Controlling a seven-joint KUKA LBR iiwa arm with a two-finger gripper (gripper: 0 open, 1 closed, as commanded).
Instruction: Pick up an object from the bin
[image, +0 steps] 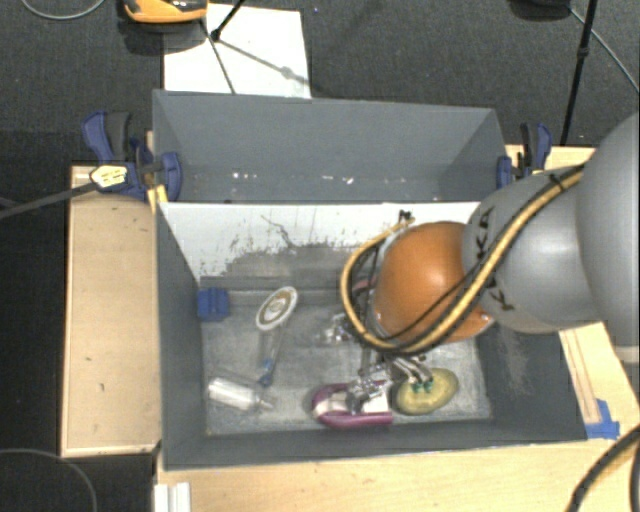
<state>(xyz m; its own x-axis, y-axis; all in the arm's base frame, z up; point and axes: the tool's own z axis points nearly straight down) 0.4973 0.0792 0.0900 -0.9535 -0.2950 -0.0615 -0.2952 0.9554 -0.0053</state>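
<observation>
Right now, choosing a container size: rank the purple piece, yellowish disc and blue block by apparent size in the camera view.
1. Purple piece and yellowish disc: look alike, and both are partly covered by the gripper, so no ranking between them.
2. Blue block: clearly smallest.

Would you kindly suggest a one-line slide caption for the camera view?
End effector low in the bin, over a purple object beside a yellow-green disc.

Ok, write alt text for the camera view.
The gripper is down in the grey bin at a purple object, beside a yellow-green disc near the front wall. A blue block and a clear tube lie further left.
</observation>
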